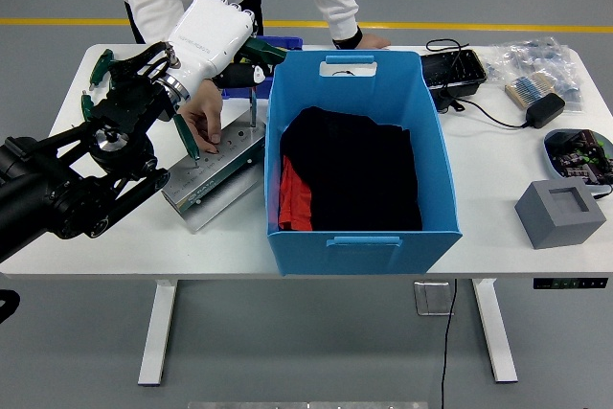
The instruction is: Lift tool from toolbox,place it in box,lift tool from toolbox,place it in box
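My left hand (239, 50) is white and comes in from the left on a black arm. It is shut on a green-handled screwdriver (255, 79) whose shaft points down just left of the blue box (359, 237). The shaft's tip is still in the grey metal tool rack (225, 171), which lies skewed on the table beside the box. A person's hand (203, 124) presses on the rack's top. The blue box holds black and red cloth (350, 174).
The person stands at the far side, the other hand (362, 42) resting on the table. A small blue bin (278, 43) and green-handled tools (101, 69) lie at the back left. A black tray (452, 70), cables, bagged parts and a grey block (560, 213) are on the right.
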